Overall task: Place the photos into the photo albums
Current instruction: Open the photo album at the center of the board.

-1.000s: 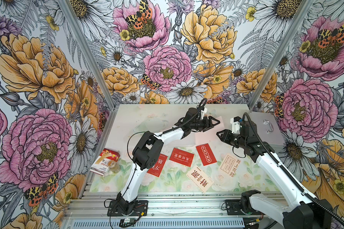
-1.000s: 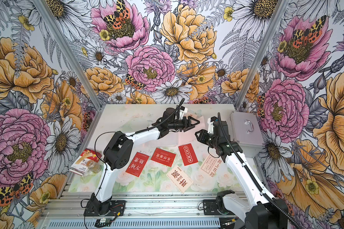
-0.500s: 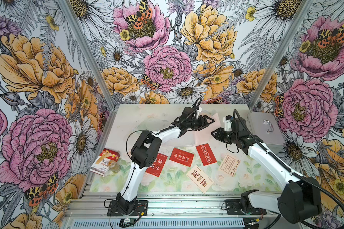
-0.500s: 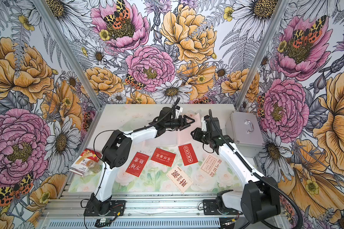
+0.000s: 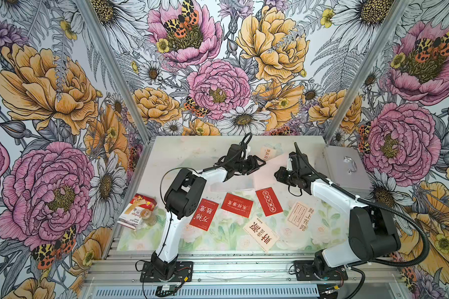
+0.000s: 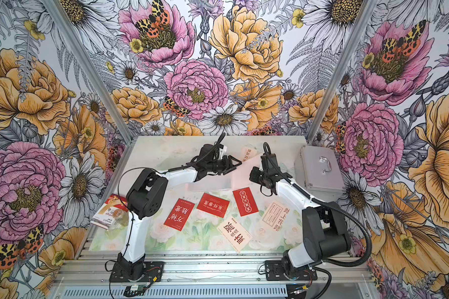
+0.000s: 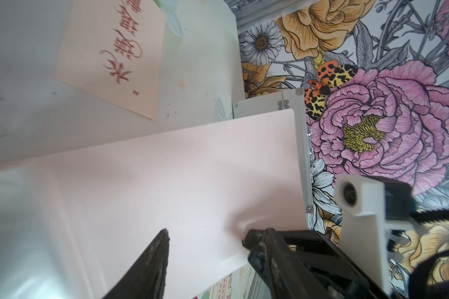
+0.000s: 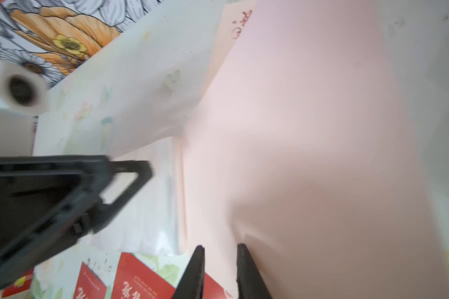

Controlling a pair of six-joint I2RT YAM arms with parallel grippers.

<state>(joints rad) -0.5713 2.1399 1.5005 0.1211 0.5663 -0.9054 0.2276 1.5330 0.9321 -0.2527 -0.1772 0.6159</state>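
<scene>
Well, the booth's walls are papered all round in flowered wallpaper [image 5: 218, 88], huge pink and yellow blooms, and the tabletop [image 5: 182, 150] wears a pale mat of faded blossoms. At 2 o'clock sits a silver metal case with a handle [image 5: 344, 168]. At 8 o'clock lies a red-and-white bandage carton [image 5: 134, 213], with a small round object [image 5: 148, 217] against it that I cannot make out. Three red rectangular paper photos [image 5: 237, 205] and two cream paper photos [image 5: 261, 236] lie scattered from 7 round to 4 o'clock. The thin pale-pink photo album [image 5: 266, 173] lies open just past centre, cover lifted, its clear sleeve pages [image 5: 231, 184] flat. A far cream photo [image 5: 267, 154] at 12 o'clock is partly hidden behind that cover. The left end effector [image 5: 260, 163] hovers over the pages by the spine, fingers spread. The right end effector [image 8: 221, 248] has its fingers nearly together astride the cover's edge; I cannot tell whether they truly pinch it. Up close the cover is only a pink blur.
</scene>
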